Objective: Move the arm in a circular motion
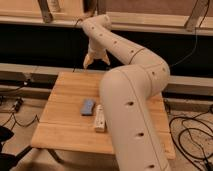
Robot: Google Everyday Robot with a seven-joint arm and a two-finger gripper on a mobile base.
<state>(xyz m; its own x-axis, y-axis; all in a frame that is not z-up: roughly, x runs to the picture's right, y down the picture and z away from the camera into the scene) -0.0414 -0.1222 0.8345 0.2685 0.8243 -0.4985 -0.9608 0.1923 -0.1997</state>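
Gripper (96,61) hangs empty, its two pale fingers (88,62) spread apart, above the far edge of the wooden table (60,125), at about 12 o'clock from the blue block (88,106). For a clean circle, I would sweep at an even height and pace, well above the block and the white bottle (100,118). The arm (131,105) rises from 5 o'clock of the gripper, bends, and arches over it at 12 o'clock.

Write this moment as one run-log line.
arm: bent over table | gripper: open, empty, above table's far edge | blue block, white bottle: on table
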